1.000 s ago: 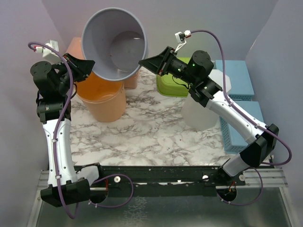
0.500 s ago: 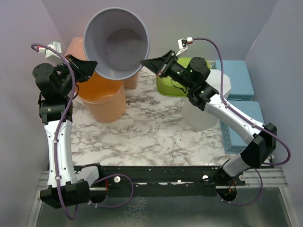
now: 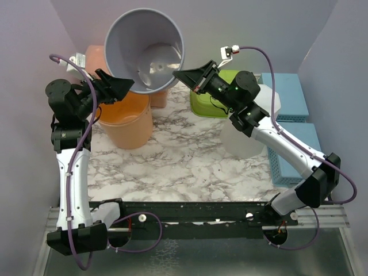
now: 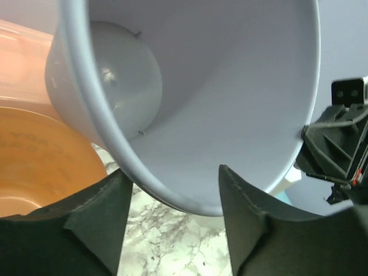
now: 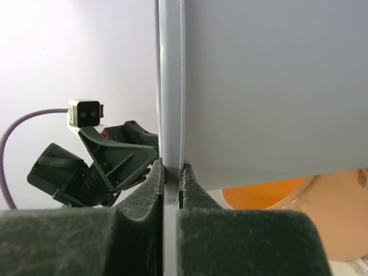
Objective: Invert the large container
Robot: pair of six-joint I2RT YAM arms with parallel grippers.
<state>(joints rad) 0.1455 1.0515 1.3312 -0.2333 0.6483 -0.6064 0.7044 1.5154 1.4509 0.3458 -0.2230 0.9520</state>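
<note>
At the far left of the counter (image 3: 184, 161), over the orange tub (image 3: 123, 123), my left fingers (image 3: 123, 87) stand parted around the lower rim of the grey bucket (image 3: 144, 52) while my right fingers (image 3: 185, 75) pinch its right rim tight, so it hangs tipped, mouth toward me, about half turned by my reckoning, with the rest of the flip and the set-down to do.

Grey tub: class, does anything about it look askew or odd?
The grey tub hangs tilted in mid-air, mouth toward the overhead camera, above the orange bucket. Only the right tool pinches its rim; the left tool stands open around the opposite rim, so one thin pinch carries it.
</note>
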